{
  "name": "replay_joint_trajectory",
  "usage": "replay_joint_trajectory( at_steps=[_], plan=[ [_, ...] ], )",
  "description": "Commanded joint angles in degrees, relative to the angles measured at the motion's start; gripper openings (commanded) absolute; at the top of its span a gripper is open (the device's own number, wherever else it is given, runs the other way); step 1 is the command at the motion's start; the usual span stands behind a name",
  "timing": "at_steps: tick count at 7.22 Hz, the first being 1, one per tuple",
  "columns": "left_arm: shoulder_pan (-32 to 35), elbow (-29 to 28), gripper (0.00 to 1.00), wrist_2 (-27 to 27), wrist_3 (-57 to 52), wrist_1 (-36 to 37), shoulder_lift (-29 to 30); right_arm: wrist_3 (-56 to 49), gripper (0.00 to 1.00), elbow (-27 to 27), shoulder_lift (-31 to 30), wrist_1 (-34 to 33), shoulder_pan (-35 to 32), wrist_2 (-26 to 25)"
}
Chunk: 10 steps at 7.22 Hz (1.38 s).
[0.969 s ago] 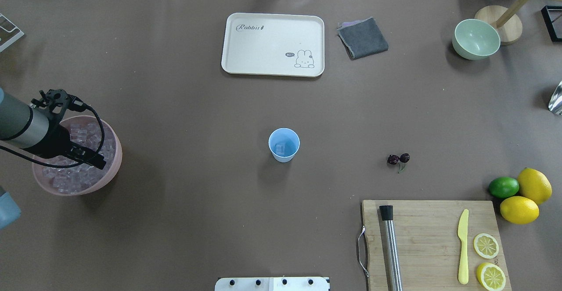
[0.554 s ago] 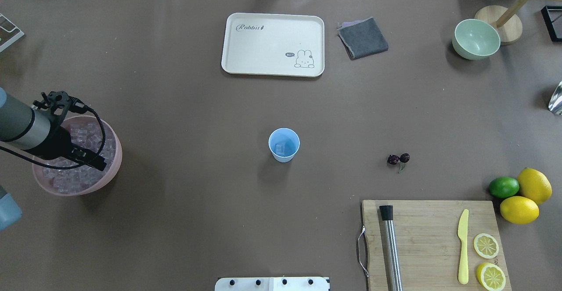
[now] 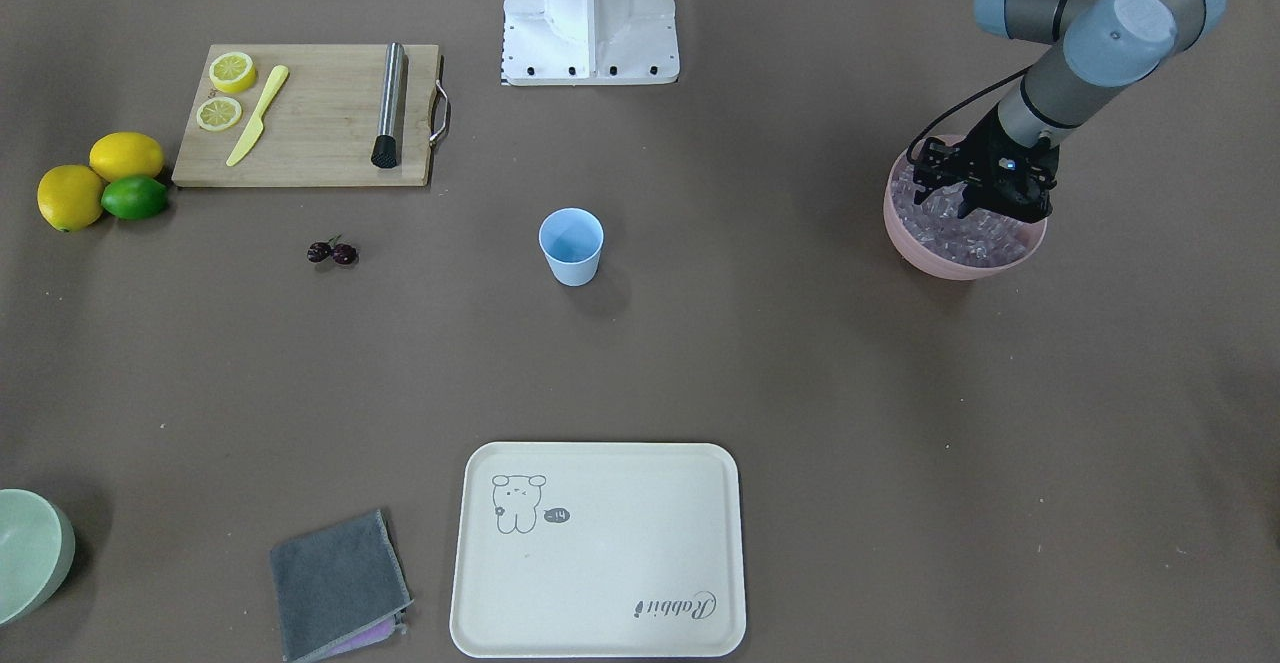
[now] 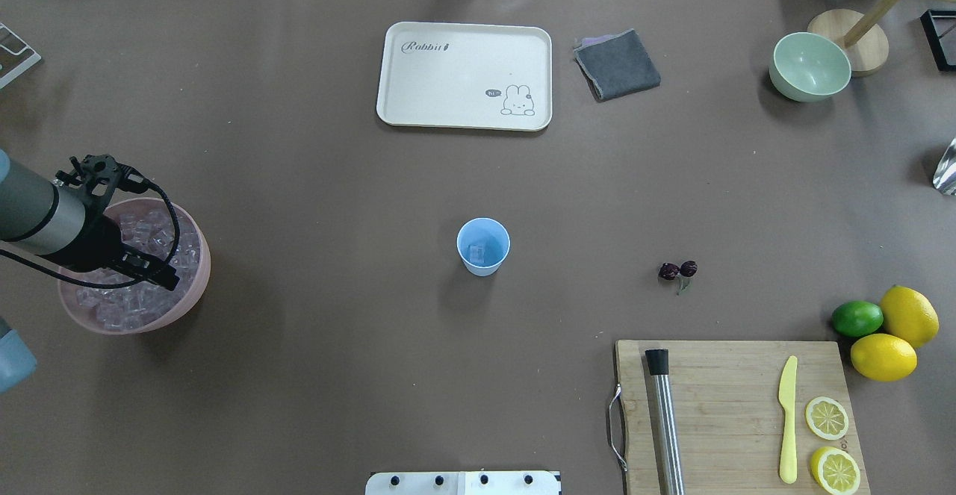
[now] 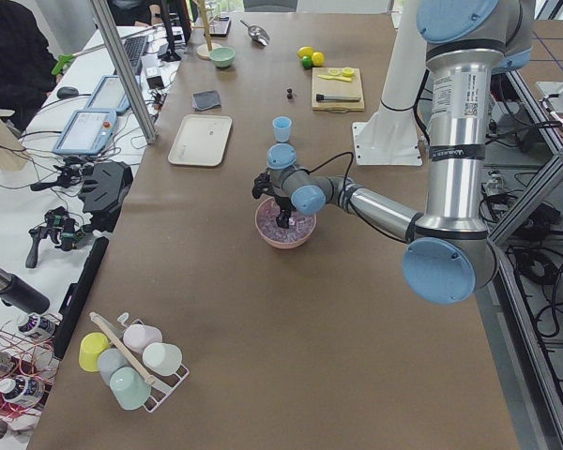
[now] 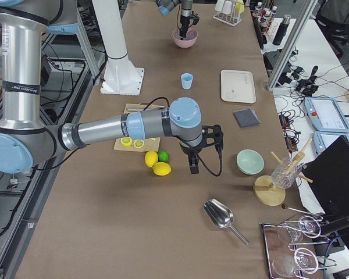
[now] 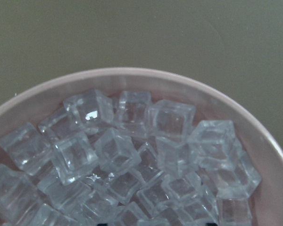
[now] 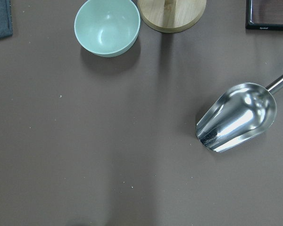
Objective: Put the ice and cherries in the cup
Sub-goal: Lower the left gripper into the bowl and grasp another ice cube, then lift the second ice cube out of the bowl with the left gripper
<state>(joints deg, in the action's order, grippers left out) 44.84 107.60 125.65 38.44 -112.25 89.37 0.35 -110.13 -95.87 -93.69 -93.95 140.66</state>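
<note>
Step in hand: ice pick-up. The left end effector [image 3: 975, 205] is down in the pink bowl [image 3: 940, 261], its tips in among the ice [image 7: 118, 150]. The wrist camera looks straight onto the heap, and the jaws are still spread and closing, not yet shut on a cube.

Cup [image 4: 478, 267]: light blue, upright, mid-desk, well apart from the bowl. One pale cube [image 4: 478, 254] seems to lie at its bottom. I judge the ice part begun, not finished.

Cherries [image 4: 678, 270]: dark pair on thin green stems, lying on the bare desk [image 4: 336, 181] between the cup and the cutting board [image 4: 732, 405]. Untouched by either arm, so that step is not yet done.

The right end effector [image 6: 193, 165] hangs over the desk's far right end, above the green bowl [image 8: 107, 26] and metal scoop [image 8: 238, 117]. Jaw state cannot be told from the side view.

Next move, as I judge it: close on a single cube, lift clear of the rim, carry it across and release over the cup's mouth.

Ice: clear cubes, faint lilac tint, glossy, loosely piled and touching. Likely slippery and apt to shift under a pinch.
</note>
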Motion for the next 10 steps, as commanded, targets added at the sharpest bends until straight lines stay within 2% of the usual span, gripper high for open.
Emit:
replay_joint_trajectory(
  at_steps=[1,4,6,8,9,10],
  plan=[
    [0.07,0.16,0.23,0.03,-0.03,0.01,0.02,0.0,1.0,0.0,0.42,0.0,0.0,-0.03],
    [0.07,0.33,0.1,0.03,-0.03,0.01,0.02,0.0,1.0,0.0,0.24,0.0,0.0,0.05],
    [1.82,4.0,0.0,2.91,-0.03,0.36,-0.77,0.0,1.0,0.0,0.24,0.0,-0.09,0.14],
    [8.39,6.04,0.0,3.63,-0.64,0.45,-0.86,0.09,1.0,0.0,0.24,0.0,-0.09,0.32],
    [9.47,5.96,0.0,3.64,-0.91,0.54,0.18,0.0,1.0,-0.17,0.24,0.0,-0.09,0.41],
    [11.05,5.7,0.0,2.94,-0.21,0.63,4.02,0.0,1.0,-0.26,0.24,-0.09,-0.09,0.49]
  ],
)
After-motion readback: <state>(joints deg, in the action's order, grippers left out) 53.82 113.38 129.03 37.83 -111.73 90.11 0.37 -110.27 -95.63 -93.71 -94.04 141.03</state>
